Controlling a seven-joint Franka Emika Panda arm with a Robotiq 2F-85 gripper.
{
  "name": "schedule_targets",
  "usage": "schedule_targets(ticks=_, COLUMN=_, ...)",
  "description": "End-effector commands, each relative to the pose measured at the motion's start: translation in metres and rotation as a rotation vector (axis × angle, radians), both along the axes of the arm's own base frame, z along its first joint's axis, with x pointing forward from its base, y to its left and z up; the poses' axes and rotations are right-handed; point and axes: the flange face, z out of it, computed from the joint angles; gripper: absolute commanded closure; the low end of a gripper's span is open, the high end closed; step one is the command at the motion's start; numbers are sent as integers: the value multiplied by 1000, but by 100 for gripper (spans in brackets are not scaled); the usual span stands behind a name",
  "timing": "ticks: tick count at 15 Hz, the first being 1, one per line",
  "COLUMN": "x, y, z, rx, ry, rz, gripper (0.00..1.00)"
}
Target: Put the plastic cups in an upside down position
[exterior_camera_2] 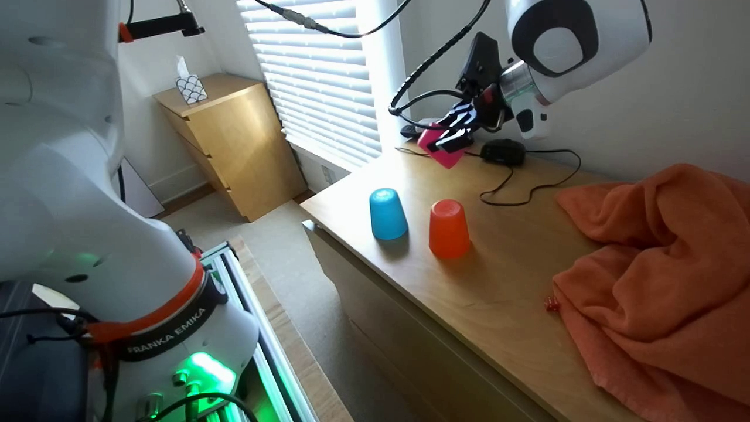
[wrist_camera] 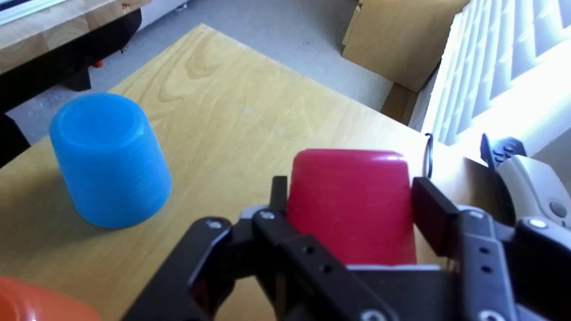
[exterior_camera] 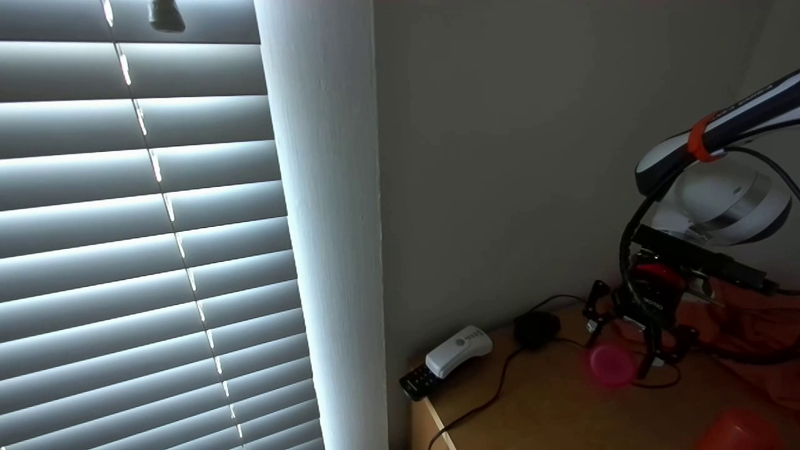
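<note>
The hand [wrist_camera: 350,196] pinches the pink cup [wrist_camera: 350,223] at two opposite sides, as the wrist view shows. The pink cup is tilted and positioned over the far part of the desk [exterior_camera_2: 504,281]. In an exterior view, the blue cup [exterior_camera_2: 388,215] stands upside down on the desk. The orange cup [exterior_camera_2: 449,230] also stands upside down, to the right of the blue cup; the two are near each other but apart. Both stand nearer than the pink cup. An orange cloth [exterior_camera_2: 662,275] lies heaped on the right part of the desk. A corded black box [exterior_camera_2: 503,152] sits at the far side. A black remote [exterior_camera: 417,381] and a white handset [exterior_camera: 458,351] lie together at the far left end.
</note>
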Motion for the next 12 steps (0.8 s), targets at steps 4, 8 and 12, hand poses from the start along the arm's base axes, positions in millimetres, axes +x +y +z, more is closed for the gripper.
schedule_targets(ticks=4, x=-5, y=-24, z=-41, rx=165, ry=157, rz=-47, gripper=56)
schedule_targets(ticks=8, x=-3, y=-27, z=-61, rx=182, ry=221, rz=-34, gripper=56)
schedule_targets(ticks=12, x=-8, y=-24, z=-63, rx=164, ry=204, rz=-21, gripper=31)
